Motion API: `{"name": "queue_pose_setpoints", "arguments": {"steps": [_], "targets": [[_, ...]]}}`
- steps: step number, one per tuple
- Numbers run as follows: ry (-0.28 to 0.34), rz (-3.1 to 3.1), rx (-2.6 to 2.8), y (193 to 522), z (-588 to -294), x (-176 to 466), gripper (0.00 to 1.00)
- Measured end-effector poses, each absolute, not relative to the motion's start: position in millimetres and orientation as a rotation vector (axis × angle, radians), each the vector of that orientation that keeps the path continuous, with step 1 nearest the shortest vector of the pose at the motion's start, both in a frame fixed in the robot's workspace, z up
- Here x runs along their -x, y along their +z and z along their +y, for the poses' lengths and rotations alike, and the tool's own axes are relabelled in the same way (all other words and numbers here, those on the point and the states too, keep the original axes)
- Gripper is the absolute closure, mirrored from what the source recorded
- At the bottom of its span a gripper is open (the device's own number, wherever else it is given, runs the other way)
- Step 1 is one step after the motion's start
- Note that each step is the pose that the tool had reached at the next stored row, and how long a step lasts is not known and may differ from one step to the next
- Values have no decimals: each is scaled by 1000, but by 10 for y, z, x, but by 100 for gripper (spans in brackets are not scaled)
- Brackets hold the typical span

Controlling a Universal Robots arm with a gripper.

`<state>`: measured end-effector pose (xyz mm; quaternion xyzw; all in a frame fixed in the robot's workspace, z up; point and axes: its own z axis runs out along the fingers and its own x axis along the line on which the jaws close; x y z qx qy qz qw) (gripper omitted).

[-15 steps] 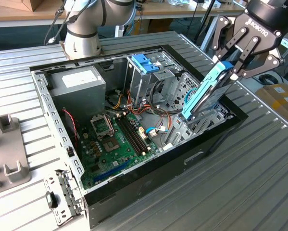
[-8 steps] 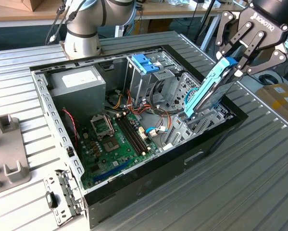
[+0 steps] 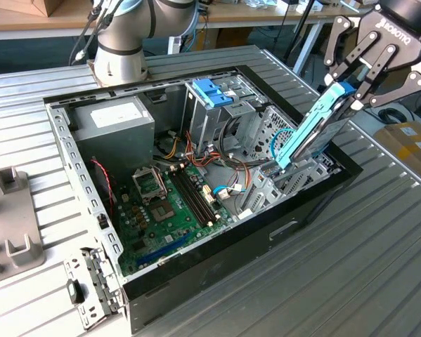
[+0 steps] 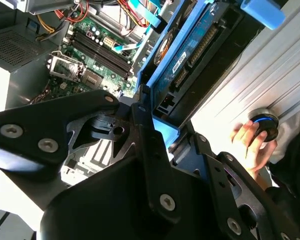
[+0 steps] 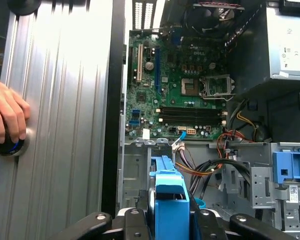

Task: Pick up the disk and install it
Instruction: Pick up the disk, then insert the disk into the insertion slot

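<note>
Ribbed aluminium bench (image 3: 379, 274) carrying an open black computer case (image 3: 217, 263), laid on its side with the interior facing up. Inside the case:

- a green motherboard (image 3: 171, 203) across the floor
- a grey power-supply box (image 3: 115, 126) in the corner nearest the arm's base (image 3: 119, 60)
- a metal drive cage (image 3: 210, 123) topped by a blue plastic handle (image 3: 214, 93)
- a loose bundle of red, orange and blue cables (image 3: 228, 165) between the cage and the bay at the exterior view's right corner

The disk (image 3: 314, 133), silver with a blue carrier frame, stands steeply tilted over that bay. Its lower end is down among the bay's sheet-metal walls, with cables close beside it. Its upper end is above the case rim.

The jaws reach down from the exterior view's upper right and are closed on the upper end of the blue frame.

Grey fixture blocks (image 3: 13, 232) and a small metal bracket (image 3: 91, 284) lie on the bench at the exterior view's left.

A person's hand (image 5: 7, 112) rests on a round black knob (image 4: 264, 126) on the bench beside the case.
</note>
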<state>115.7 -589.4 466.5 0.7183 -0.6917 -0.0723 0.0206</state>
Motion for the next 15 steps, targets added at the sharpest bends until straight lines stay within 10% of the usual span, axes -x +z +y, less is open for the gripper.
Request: {"name": "queue_pose_setpoints", "arguments": {"steps": [15], "targets": [[-224, -2145, -2228, 4664, -5895, -1135, 63]]}}
